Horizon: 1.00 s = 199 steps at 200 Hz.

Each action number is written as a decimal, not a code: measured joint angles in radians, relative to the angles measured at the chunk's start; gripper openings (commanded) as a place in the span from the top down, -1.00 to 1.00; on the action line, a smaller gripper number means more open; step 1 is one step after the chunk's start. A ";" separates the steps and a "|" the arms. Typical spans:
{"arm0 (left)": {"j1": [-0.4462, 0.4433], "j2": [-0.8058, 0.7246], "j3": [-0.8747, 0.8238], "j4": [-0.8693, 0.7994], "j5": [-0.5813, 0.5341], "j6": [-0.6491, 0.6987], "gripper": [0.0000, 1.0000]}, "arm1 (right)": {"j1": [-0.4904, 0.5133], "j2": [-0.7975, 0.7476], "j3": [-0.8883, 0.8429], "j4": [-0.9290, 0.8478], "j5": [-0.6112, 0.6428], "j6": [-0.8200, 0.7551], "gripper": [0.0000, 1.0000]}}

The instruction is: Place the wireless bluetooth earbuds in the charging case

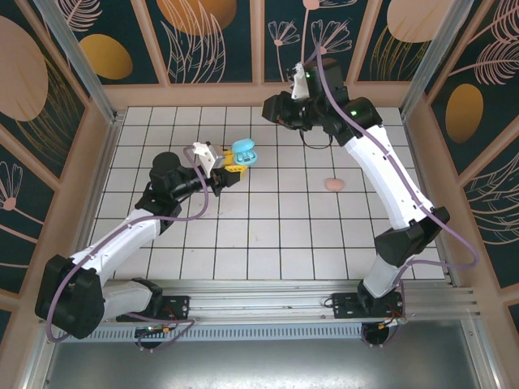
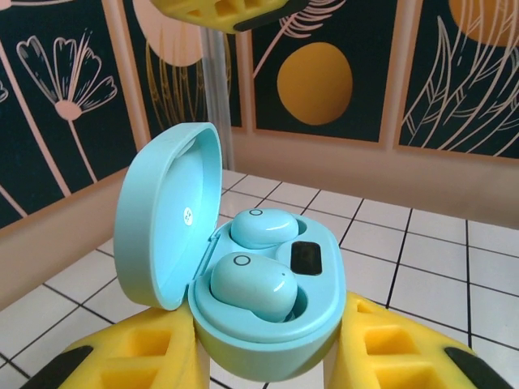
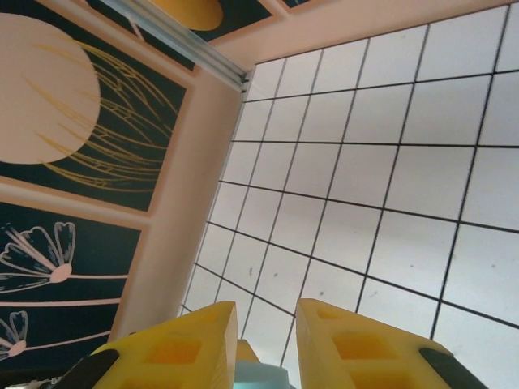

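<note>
A light teal charging case (image 2: 268,324) stands with its lid (image 2: 166,215) swung open to the left. My left gripper (image 2: 268,350) is shut on its base, one yellow finger (image 2: 134,356) on each side. Two teal earbuds (image 2: 253,288) (image 2: 263,228) sit in the case's two wells beside a small dark window. From above, the case (image 1: 242,151) is held over the left middle of the tiled floor by my left gripper (image 1: 229,165). My right gripper (image 1: 276,109) hangs at the back centre, apart from the case. Its yellow fingers (image 3: 340,344) stand open with bare tiles showing between them (image 3: 266,312).
A small pink oval object (image 1: 333,184) lies on the white tiles right of centre. Wooden rims and patterned wall panels (image 1: 259,93) close in the floor at the back and sides. A teal edge (image 3: 259,378) shows low between the right fingers, beyond them.
</note>
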 measured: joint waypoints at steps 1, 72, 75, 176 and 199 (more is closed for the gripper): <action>0.000 0.000 0.002 0.000 0.003 0.000 0.62 | 0.000 0.001 0.002 0.000 -0.003 -0.002 0.50; 0.000 0.004 0.037 -0.002 0.053 0.004 0.60 | 0.027 0.075 0.007 -0.018 -0.086 -0.048 0.56; 0.000 0.005 0.037 -0.002 0.054 0.004 0.59 | 0.030 0.075 0.002 -0.018 -0.089 -0.049 0.56; -0.006 0.059 0.093 -0.052 0.084 0.027 0.59 | 0.003 -0.227 -0.484 0.174 -0.126 0.062 0.29; -0.006 0.071 0.108 -0.046 0.080 0.027 0.57 | -0.005 -0.301 -0.567 0.243 -0.138 0.126 0.18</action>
